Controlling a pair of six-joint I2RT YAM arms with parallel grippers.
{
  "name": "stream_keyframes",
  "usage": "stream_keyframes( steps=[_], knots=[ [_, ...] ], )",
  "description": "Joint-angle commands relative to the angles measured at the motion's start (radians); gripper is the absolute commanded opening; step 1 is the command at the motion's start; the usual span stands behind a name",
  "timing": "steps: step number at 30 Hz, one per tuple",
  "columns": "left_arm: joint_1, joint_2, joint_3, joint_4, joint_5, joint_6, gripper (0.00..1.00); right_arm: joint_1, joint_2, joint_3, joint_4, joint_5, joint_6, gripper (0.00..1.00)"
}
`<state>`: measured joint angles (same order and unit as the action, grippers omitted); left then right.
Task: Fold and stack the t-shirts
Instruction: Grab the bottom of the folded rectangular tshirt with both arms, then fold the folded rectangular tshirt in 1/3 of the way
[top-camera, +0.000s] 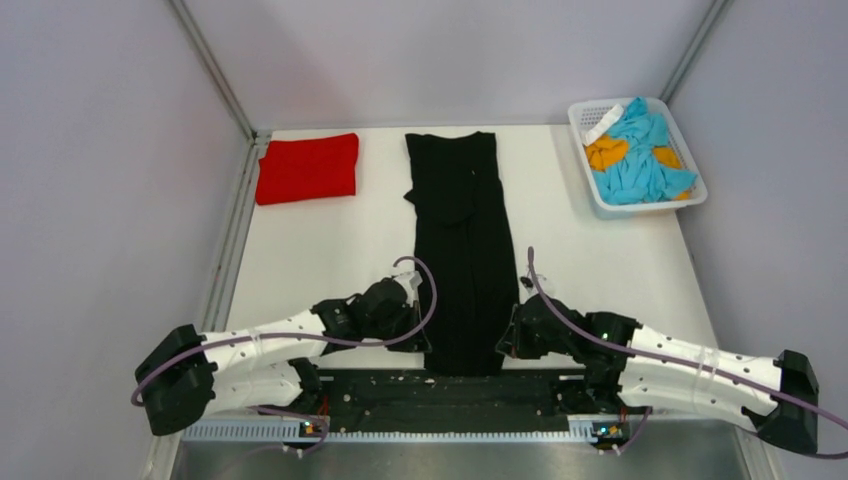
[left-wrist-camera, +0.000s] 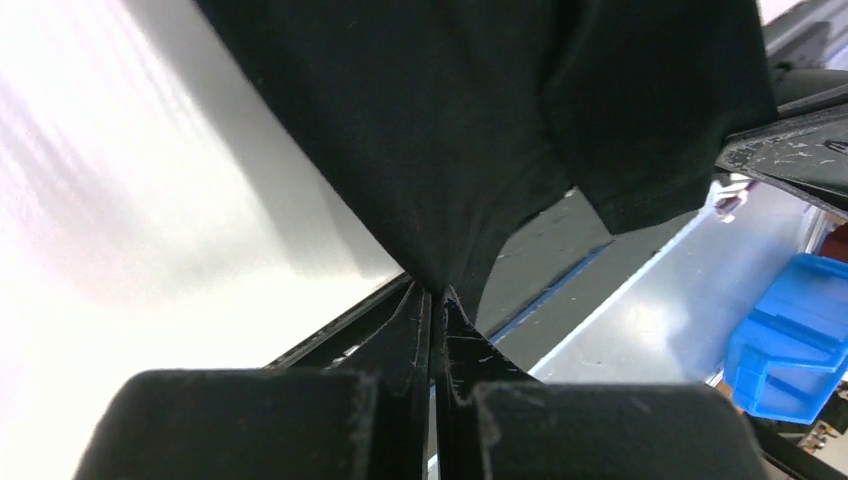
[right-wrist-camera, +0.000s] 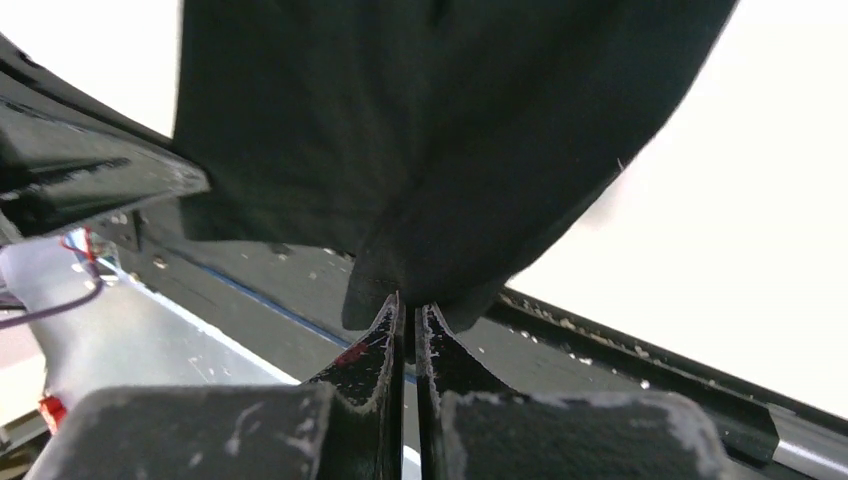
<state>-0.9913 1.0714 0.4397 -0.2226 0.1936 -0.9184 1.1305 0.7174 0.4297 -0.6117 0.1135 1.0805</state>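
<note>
currently, left gripper (left-wrist-camera: 435, 293) is clamped tight on the near left hem corner of the black t-shirt (top-camera: 462, 230), with cloth bunched between the fingertips. right gripper (right-wrist-camera: 408, 300) likewise pinches the near right corner of the black t-shirt, jaws pressed together on fabric. the black t-shirt lies as a long narrow strip down the middle of the white table (top-camera: 330, 260), its near end between both arms. red t-shirt (top-camera: 307, 167), folded into a flat rectangle, sits left of the black t-shirt's far end, apart from it. white lattice basket (top-camera: 640, 207) stands right of that far end, holding blue and orange cloths (top-camera: 635, 165).
</note>
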Motion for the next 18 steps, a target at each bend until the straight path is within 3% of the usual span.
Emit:
stream_keyframes(
  steps=[1,6,18],
  knots=[
    [0.000,0.009,0.125,-0.022,-0.024,0.082,0.00,0.012,0.033,0.135,0.018,0.157,-0.108,0.00],
    [0.053,0.052,0.245,-0.054,-0.120,0.107,0.00,-0.024,0.091,0.204,0.068,0.235,-0.197,0.00],
    [0.331,0.250,0.414,0.016,-0.023,0.109,0.00,-0.322,0.298,0.308,0.335,0.082,-0.386,0.00]
  ],
)
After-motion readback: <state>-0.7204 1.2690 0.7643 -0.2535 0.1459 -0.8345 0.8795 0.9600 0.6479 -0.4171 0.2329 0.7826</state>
